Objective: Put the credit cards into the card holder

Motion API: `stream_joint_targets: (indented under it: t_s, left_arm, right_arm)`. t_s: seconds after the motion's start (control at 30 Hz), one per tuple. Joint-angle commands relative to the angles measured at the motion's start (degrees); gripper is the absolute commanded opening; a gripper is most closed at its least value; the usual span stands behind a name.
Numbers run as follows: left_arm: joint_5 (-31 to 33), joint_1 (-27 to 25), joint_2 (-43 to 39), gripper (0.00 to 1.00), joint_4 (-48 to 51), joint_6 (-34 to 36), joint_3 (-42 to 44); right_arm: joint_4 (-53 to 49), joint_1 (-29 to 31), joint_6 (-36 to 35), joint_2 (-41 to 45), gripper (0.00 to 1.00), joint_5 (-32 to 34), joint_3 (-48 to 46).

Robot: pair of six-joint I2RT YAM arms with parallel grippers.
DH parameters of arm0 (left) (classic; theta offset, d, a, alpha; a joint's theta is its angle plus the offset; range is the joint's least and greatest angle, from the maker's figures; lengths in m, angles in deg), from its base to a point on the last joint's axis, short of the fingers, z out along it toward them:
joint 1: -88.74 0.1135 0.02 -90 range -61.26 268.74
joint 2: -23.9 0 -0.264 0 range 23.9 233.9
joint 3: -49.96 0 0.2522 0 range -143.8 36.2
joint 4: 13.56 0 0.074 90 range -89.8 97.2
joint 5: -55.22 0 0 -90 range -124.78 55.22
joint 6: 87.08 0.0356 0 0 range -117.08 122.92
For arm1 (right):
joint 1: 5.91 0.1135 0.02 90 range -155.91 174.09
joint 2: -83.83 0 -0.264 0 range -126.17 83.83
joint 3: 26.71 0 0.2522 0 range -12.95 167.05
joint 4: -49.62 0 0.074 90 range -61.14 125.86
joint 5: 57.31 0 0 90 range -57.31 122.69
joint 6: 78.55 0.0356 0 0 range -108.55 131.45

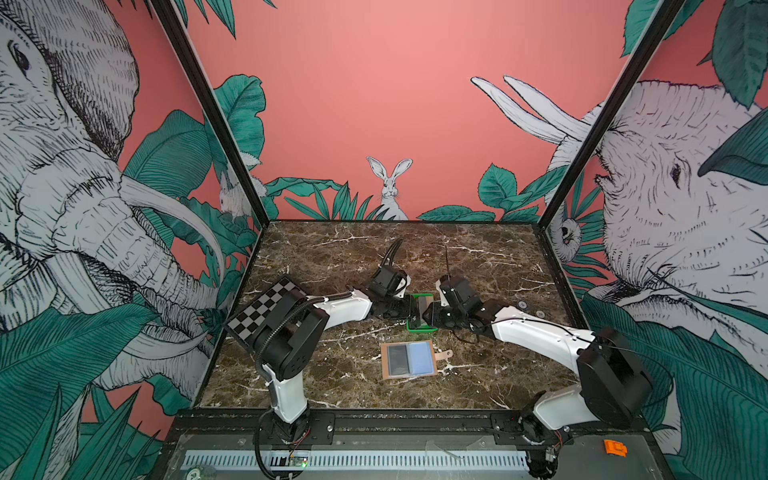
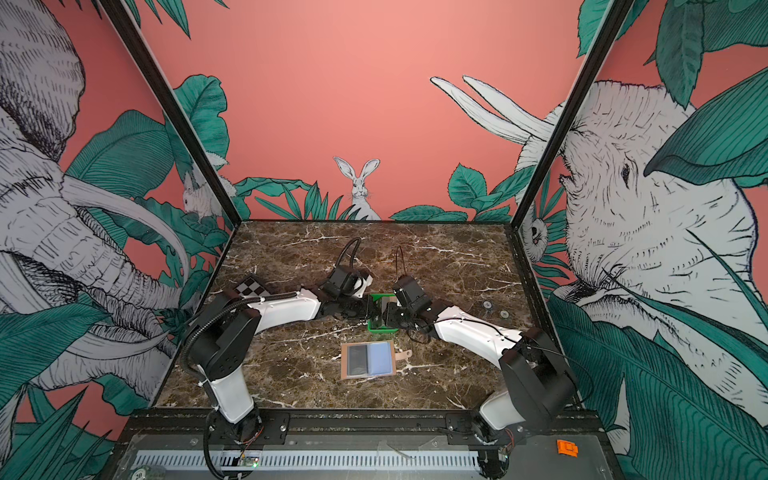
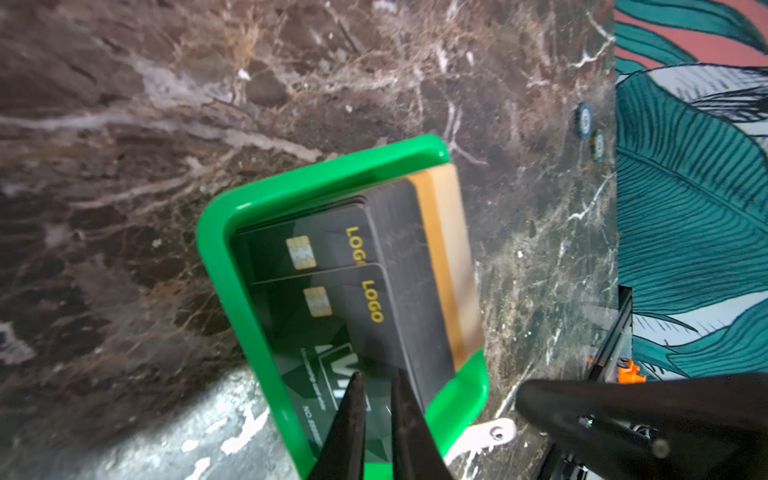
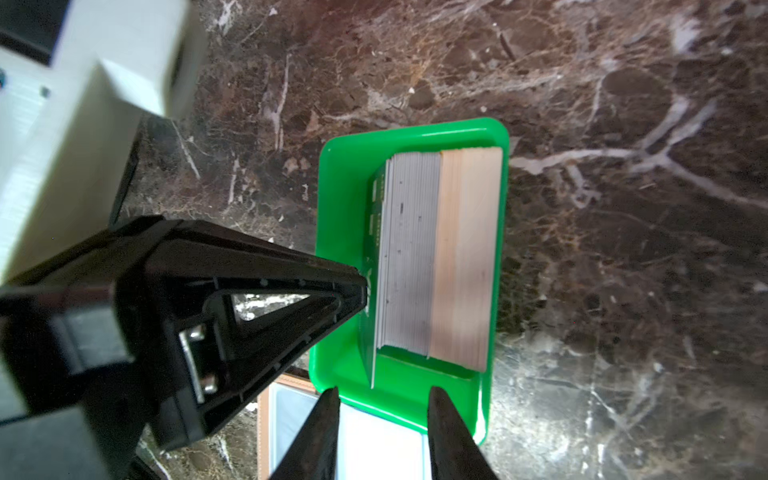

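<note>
The credit cards stand on edge as a stack in a green tray (image 1: pixel 422 330) (image 3: pixel 332 166) at mid-table: black ones with a gold logo (image 3: pixel 332 249), grey edges (image 4: pixel 411 249) and tan edges (image 4: pixel 465 249). The front black VIP card (image 3: pixel 332 361) (image 4: pixel 372 332) leans away from the stack. My left gripper (image 3: pixel 376 374) (image 1: pixel 413 309) is slightly open and empty, its tip against that card's face. My right gripper (image 4: pixel 382 390) (image 1: pixel 426 313) is open and empty over the tray's near rim. The card holder (image 1: pixel 384 361) (image 2: pixel 345 361) lies open nearer the front. It holds a dark grey card (image 1: pixel 397 359) and a light blue card (image 1: pixel 422 358).
The holder's strap tab (image 1: pixel 444 354) sticks out to its right. A checkerboard plate (image 1: pixel 266 307) lies behind the left arm. Two small round discs (image 1: pixel 522 305) lie at the right near the wall. An orange piece (image 1: pixel 615 448) rests beyond the table's front rail.
</note>
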Motion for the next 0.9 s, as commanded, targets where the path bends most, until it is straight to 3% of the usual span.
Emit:
stream_joint_targets:
  t_s: [0.0,0.43,0.87]
  left_arm:
    - [0.0,0.2,-5.8,0.15,-0.1,0.2,1.4]
    - [-0.1,0.2,-16.3,0.17,-4.6,-2.0,12.1]
    - [0.1,0.2,-19.9,0.16,-5.8,-2.9,16.3]
  right_arm:
    - [2.3,0.9,1.7,-1.0,0.32,-0.1,-0.1]
    - [4.1,2.9,3.5,-6.1,0.18,-0.2,1.4]
    - [4.0,3.2,3.5,-7.6,0.12,0.3,2.0]
